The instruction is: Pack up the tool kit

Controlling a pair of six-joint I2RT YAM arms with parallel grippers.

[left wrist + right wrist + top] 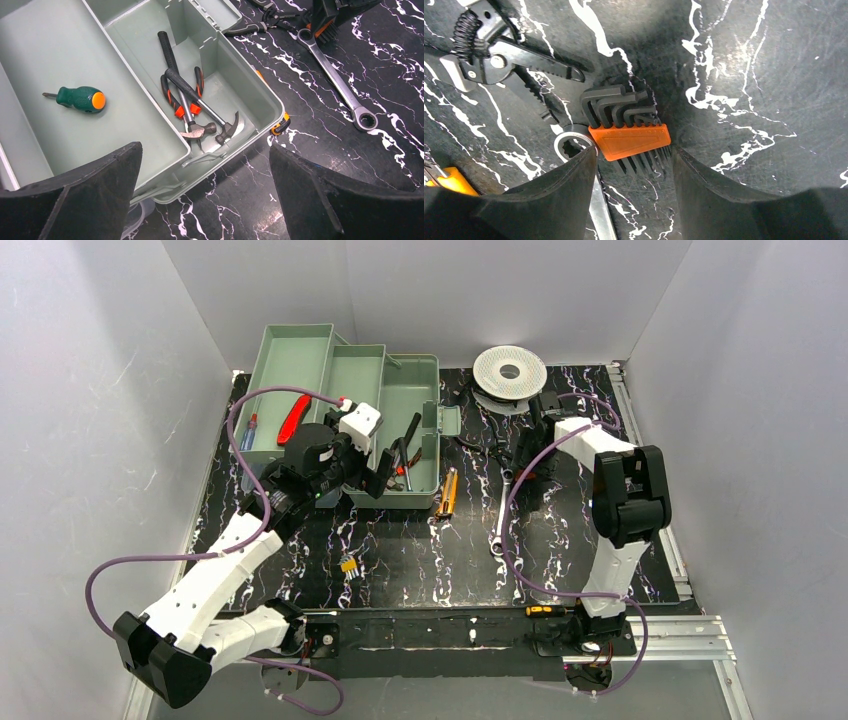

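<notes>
The pale green toolbox (415,405) lies open at the back left with its trays (290,365) swung out. Its base holds two hammers (200,107) and red-handled pliers (172,100). A green screwdriver (80,98) lies in a tray. My left gripper (378,472) hangs open and empty over the box's front edge, fingers wide (202,155). My right gripper (527,455) is open and low over the table (634,152). Its fingers stand either side of an orange hex key set (631,137). A clear lid cannot be made out.
A long wrench (502,515) lies next to the hex keys, its ring end by my right gripper's left finger (569,145). Black pliers (489,55), a yellow-handled tool (447,490), a small yellow bit set (349,565) and a white spool (510,368) are on the mat.
</notes>
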